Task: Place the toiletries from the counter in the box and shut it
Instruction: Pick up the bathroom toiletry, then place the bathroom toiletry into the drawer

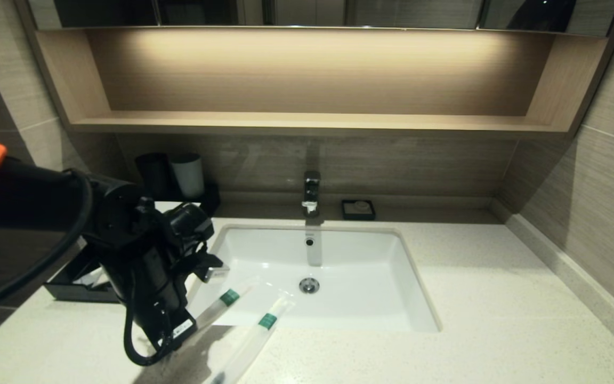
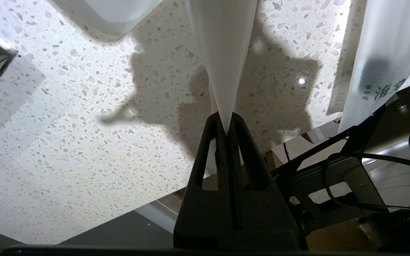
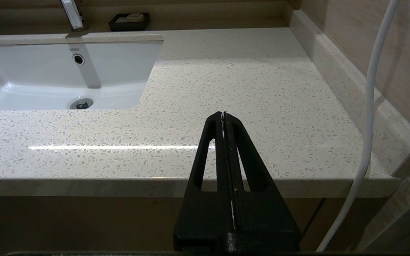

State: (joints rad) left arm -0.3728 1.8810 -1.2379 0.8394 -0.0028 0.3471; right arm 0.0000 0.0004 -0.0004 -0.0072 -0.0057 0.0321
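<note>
The left gripper (image 2: 227,122), jaws pinched on the end of 1 sachet (image 2: 222,53), holds it just above the counter (image 2: 66,142) at the sink's (image 1: 339,314) near-left corner. The sachet's long axis runs straight out from the jaws toward the basin; a second sachet (image 1: 256,333) lies just beside it. The box (image 1: 67,290) sits open behind the arm, to the left, likely the next stop. The right gripper (image 3: 223,117), jaws pressed together, is parked off the counter's front edge.
</note>
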